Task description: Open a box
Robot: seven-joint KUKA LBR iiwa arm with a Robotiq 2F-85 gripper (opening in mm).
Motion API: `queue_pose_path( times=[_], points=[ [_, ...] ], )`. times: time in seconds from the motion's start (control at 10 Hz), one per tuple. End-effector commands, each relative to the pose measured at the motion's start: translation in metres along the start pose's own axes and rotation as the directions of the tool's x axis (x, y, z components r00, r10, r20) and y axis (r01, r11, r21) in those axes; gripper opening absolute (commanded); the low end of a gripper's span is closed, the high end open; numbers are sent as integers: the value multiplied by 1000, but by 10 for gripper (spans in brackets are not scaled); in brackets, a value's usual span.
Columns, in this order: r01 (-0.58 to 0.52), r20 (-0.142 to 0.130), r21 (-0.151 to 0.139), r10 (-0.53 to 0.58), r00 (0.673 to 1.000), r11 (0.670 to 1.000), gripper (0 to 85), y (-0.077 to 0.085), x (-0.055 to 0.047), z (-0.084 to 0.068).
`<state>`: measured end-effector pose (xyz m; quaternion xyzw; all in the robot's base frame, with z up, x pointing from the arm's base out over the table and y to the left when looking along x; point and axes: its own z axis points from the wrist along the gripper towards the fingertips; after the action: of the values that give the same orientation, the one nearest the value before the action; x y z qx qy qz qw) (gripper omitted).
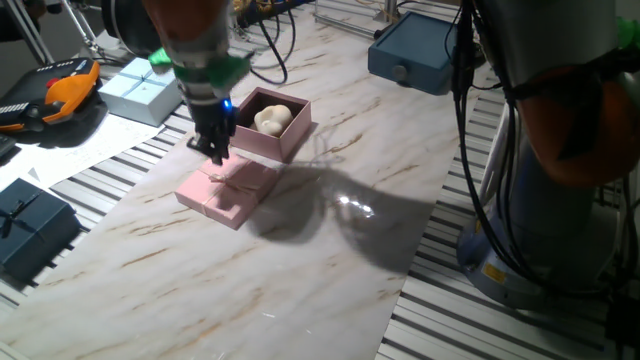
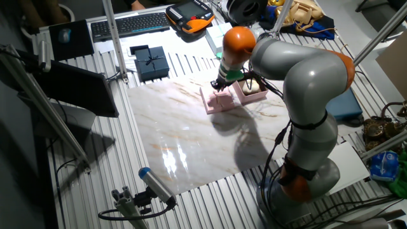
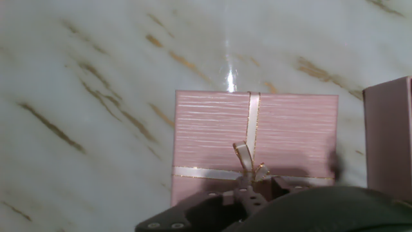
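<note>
The pale-pink box [image 1: 290,140] stands open on the marble table, with a cream object [image 1: 272,118] inside it. Its lid [image 1: 228,192] lies flat on the table right beside it, bow side up. My gripper [image 1: 216,152] hangs just above the lid, fingers partly open above the thin ribbon bow [image 3: 246,161]. In the hand view the lid [image 3: 212,135] fills the centre, the box wall [image 3: 389,135] is at the right edge, and my gripper [image 3: 248,192] is at the bottom. In the other fixed view my gripper [image 2: 217,86] is over the lid [image 2: 218,103], next to the box [image 2: 252,94].
A light blue gift box [image 1: 140,90] and an orange pendant [image 1: 60,90] lie at the back left. A dark blue box [image 1: 30,230] sits at the left edge. A blue-grey case [image 1: 420,55] stands at the back. A keyboard [image 2: 130,24] lies beyond the table.
</note>
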<state>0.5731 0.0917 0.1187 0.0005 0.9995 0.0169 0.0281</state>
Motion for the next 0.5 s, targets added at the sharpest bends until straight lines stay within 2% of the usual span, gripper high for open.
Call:
queue_pose_path(
  times=[0.0,0.4],
  points=[
    [7,-5,4,-7,1000,1000,0,-1,-1,-6],
    [28,19,20,-28,999,999,0,-13,-5,-34]
  ],
)
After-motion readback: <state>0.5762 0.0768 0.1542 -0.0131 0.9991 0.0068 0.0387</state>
